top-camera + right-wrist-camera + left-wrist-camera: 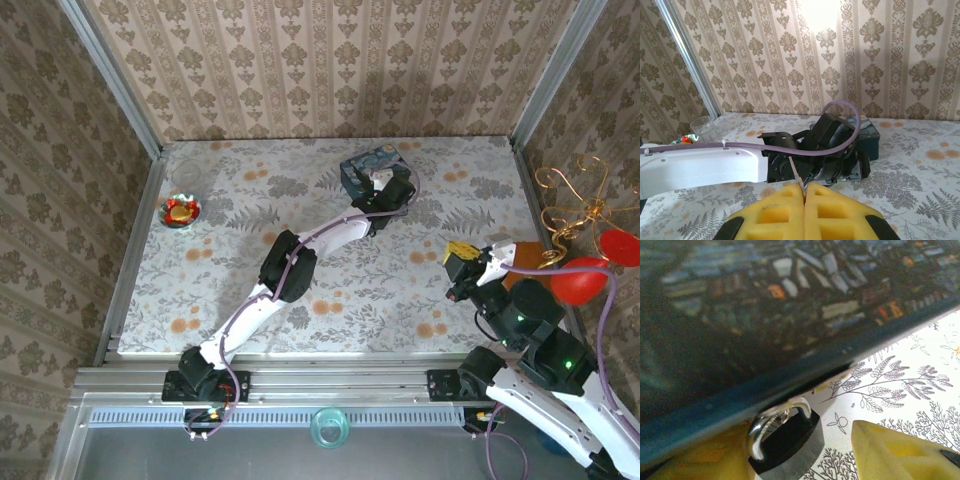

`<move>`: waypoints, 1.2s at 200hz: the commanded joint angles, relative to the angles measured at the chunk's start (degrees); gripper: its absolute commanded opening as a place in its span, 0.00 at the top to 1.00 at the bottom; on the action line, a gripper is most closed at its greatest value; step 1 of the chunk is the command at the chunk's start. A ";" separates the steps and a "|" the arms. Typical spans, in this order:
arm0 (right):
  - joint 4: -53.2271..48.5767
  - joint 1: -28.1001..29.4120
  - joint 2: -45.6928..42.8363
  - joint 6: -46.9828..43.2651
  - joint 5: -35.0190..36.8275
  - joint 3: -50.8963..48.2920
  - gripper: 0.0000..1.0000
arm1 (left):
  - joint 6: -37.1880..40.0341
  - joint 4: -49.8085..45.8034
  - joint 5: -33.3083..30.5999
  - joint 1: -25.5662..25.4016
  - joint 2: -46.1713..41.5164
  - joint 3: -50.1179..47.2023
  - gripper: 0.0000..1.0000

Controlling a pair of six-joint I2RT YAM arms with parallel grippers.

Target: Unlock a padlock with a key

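The small black padlock (787, 445) with a silvery shackle (760, 432) hangs from the clasp at the edge of the blue painted tin (765, 315). My left gripper (805, 440) is open around it. One yellow finger (700, 460) is close against the lock's shackle side, and the other finger (900, 450) stands apart from it with bare table between. From above, the left gripper (385, 188) is at the tin (365, 165). My right gripper (804, 192) is shut on the slim key (797, 174), whose blade sticks up from the pads. It hovers at the right (458, 262), facing the left arm.
A red-and-gold dish (182, 211) and a clear glass bowl (186, 180) sit at the far left. A gold wire ornament (575, 195) and red balloon shapes (578, 280) stand off the table's right edge. Wallpapered walls close in three sides.
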 commanded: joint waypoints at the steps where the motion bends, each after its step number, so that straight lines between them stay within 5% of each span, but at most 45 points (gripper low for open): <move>1: 1.73 -0.19 -0.92 0.37 -0.09 -0.76 1.00 | -2.82 -3.48 -4.08 1.01 1.97 1.38 0.52; 55: 1.39 -0.20 -0.61 2.23 -0.75 -1.47 1.00 | -3.67 -2.02 -2.43 2.96 0.76 -0.99 0.75; 100: -0.33 -0.19 1.96 6.05 0.21 -0.59 1.00 | -2.87 7.85 -2.78 4.19 -9.92 -19.83 0.91; 199: 2.21 -0.15 14.66 22.20 -4.60 -0.79 1.00 | 2.96 32.06 5.38 9.34 -39.18 -68.84 0.97; 240: 7.70 -0.09 20.65 31.30 -8.65 -3.66 1.00 | 2.65 34.25 7.57 10.24 -52.44 -86.56 0.97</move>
